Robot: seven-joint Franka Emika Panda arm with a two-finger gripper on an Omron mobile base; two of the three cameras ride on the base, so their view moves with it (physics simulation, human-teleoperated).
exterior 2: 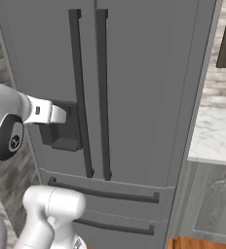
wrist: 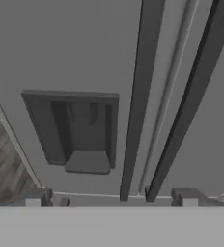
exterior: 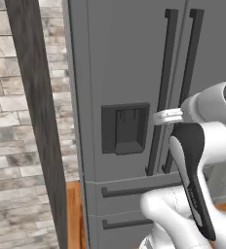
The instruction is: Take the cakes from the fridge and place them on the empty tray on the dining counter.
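The white arm reaches forward at mid height, its gripper (wrist: 111, 198) level with jaws spread wide, holding nothing.

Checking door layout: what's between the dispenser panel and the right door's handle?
The left door's handle, then the seam where the doors meet. The hand view shows it best: dispenser panel, that bar, seam, right handle on the fridge.

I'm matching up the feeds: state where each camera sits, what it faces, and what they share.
Left base view: behind-left of the arm, facing the fridge; pincer reaches toward the handles.
Right base view: behind-right, same closed doors, marble counter beside.
Hand view: looks along the open pincer at the dispenser panel.
All share the dispenser and handles.
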